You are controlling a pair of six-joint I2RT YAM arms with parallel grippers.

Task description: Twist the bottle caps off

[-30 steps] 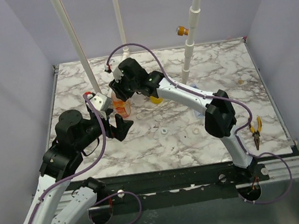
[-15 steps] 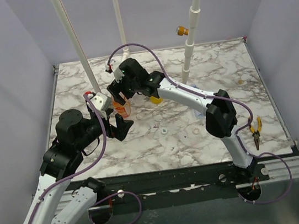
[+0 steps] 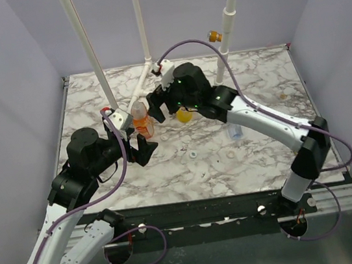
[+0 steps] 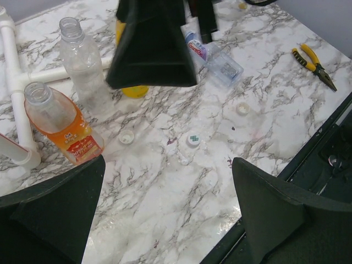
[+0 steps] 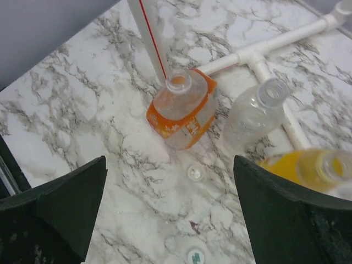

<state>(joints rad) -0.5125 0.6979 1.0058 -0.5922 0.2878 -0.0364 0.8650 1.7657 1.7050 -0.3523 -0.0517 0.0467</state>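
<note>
While the squat orange bottle (image 4: 61, 131) stands upright close beside the white pipe frame (image 4: 15, 82), its mouth is bare, so you have no cap to turn there. The left gripper (image 4: 168, 165) hovers on the near side of that bottle, jaws spread wide with nothing between them. The right gripper (image 5: 169, 162) hangs above the bottle and a little to its right, just as wide and just as empty. I judge that neither arm is bracing or twisting anything at this moment.

Just beside the orange bottle stands the small clear bottle (image 5: 252, 114), also uncapped. Past it is the yellow-orange bottle (image 5: 305, 168), whose neck looks open in the right wrist view. They sit bunched together, probably so one hand can steady a body while the other works the top.

Well to the right of the orange bottle, the blue-labelled bottle (image 4: 219, 61) lies on its side. Its neck end is hidden behind the right gripper in the left wrist view, so you cannot tell whether it carries a cap.

Loose on the marble (image 4: 165, 220) lie three caps:
- a white cap (image 4: 126, 137), near the orange bottle's base
- a second cap (image 4: 193, 138), farther right
- a third cap (image 4: 242, 108), farther right again, near the lying bottle

The pliers (image 4: 313, 59) rest far to the right.

The task looks nearly finished, so check that lying bottle next.
</note>
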